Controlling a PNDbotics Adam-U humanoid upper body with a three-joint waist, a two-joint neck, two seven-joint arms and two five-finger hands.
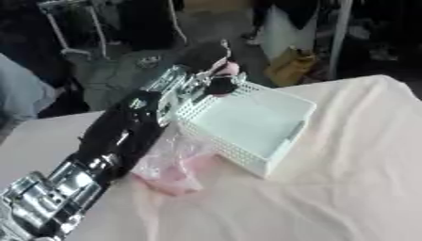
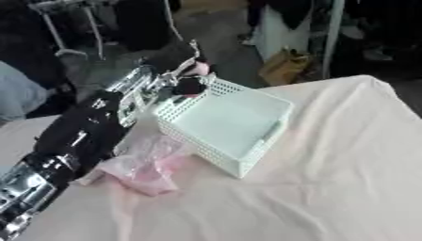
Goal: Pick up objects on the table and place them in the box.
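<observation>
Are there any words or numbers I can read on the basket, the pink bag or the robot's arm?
None can be read. The white basket, the clear bag with pink inside, the left hand and the tablecloth show no readable text.

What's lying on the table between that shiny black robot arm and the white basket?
A crumpled clear plastic bag with something pink inside lies there on the cloth, against the white basket's near-left wall and beside the left arm. The left eye view shows it best.
</observation>
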